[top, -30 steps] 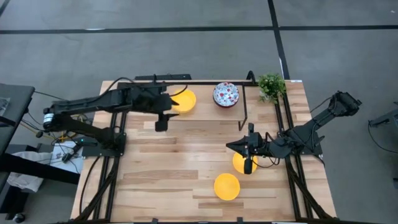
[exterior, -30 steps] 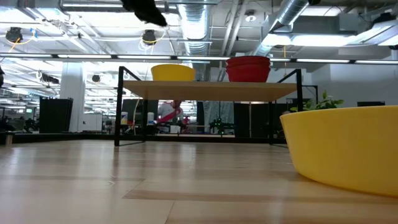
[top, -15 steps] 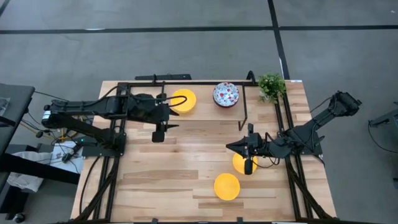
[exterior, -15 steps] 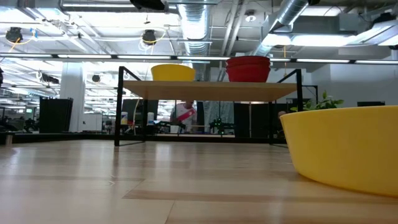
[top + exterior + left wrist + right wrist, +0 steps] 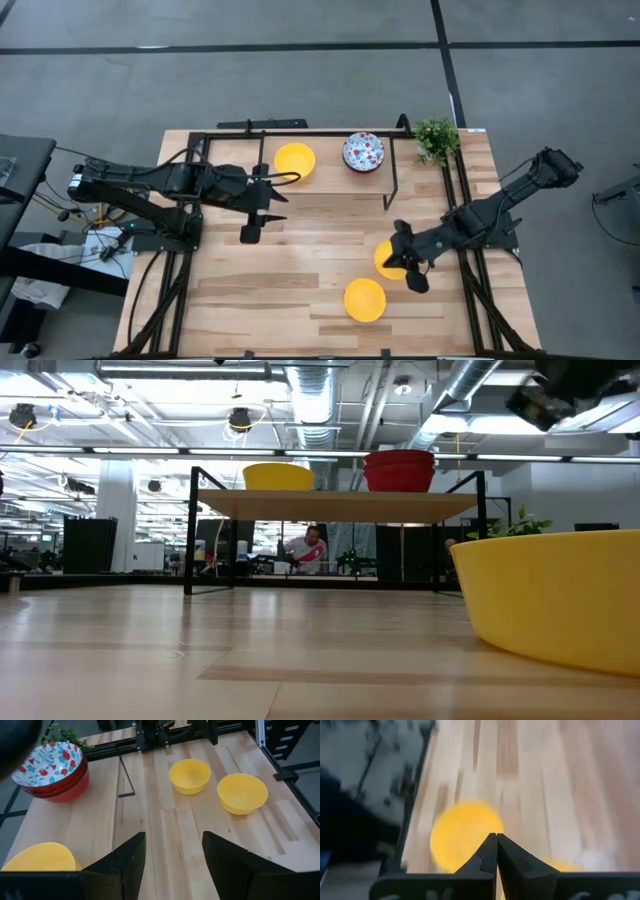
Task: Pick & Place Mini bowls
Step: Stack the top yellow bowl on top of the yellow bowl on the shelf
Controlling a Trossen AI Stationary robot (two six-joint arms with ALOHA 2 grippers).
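Two yellow mini bowls stand on the table: one (image 5: 365,300) near the near edge, the other (image 5: 386,258) partly under my right gripper (image 5: 413,280). That gripper is shut (image 5: 496,840) and hovers above the table. A third yellow bowl (image 5: 295,160) and a stack of floral bowls (image 5: 363,152) rest on the raised shelf (image 5: 330,506) at the far edge. My left gripper (image 5: 250,228) is open (image 5: 172,855) over the table's middle, nearer than the shelf's yellow bowl, holding nothing.
The shelf's black frame (image 5: 390,185) stands along the far edge. A small green plant (image 5: 436,138) sits at the far right corner. Bare wood (image 5: 300,270) lies between the two grippers. A person (image 5: 310,548) shows far behind the table.
My left gripper has drawn back from the yellow bowl on the shelf toward the near edge. My right gripper has turned and shifted a little toward the near edge beside the yellow bowl on the table. No bowl has moved.
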